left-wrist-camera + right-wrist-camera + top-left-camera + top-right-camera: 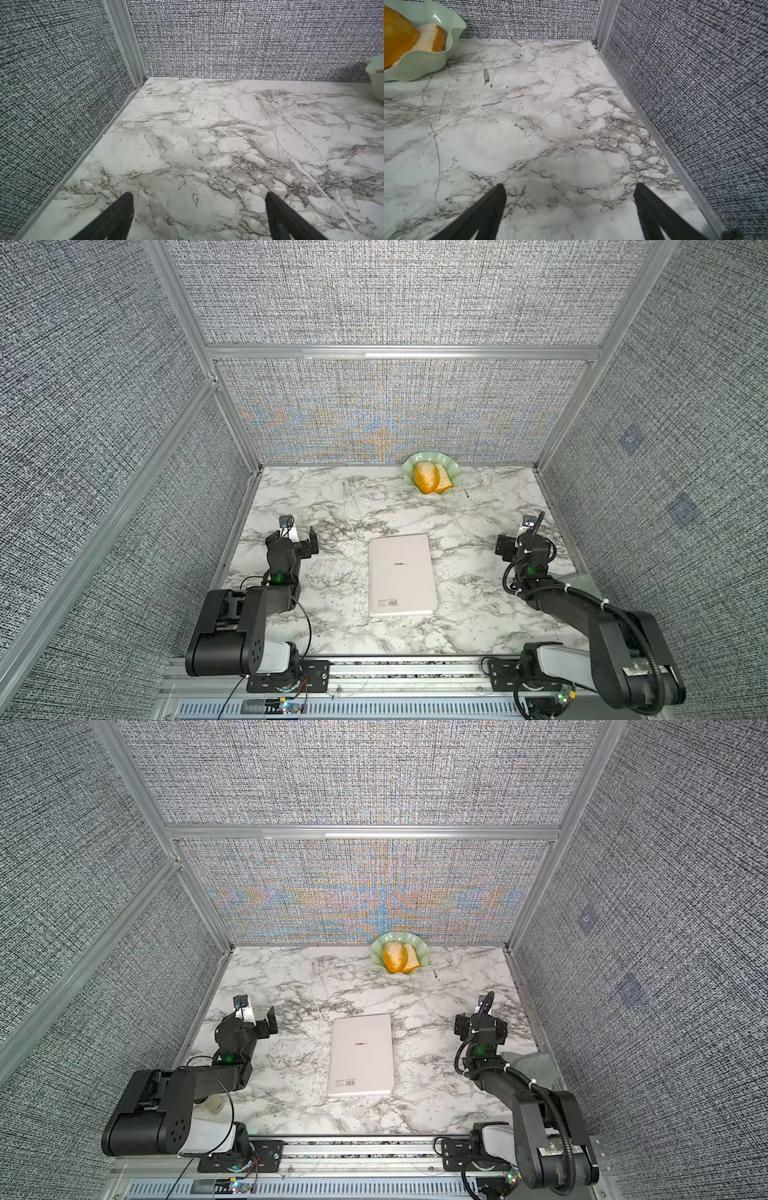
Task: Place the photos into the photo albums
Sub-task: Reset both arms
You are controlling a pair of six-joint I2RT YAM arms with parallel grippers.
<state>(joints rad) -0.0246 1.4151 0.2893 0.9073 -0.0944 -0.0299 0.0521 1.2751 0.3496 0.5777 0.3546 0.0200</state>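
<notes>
The photo album (401, 574) lies shut in the middle of the marble table, pale pinkish barcoded back up; both top views show it (360, 1054). No photos are in view. My left gripper (293, 537) hovers to the left of the album, near the left wall. In the left wrist view it (199, 194) is open, with only bare marble between its fingers. To the album's right, near the right wall, is my right gripper (524, 545). The right wrist view shows it (569, 185) open and holding nothing.
A pale green wavy bowl (455, 472) with bread in it stands at the back wall, right of centre, and also shows in the right wrist view (425, 62). A grey-green cloth (528, 1065) lies by the right arm. Fabric walls close in three sides.
</notes>
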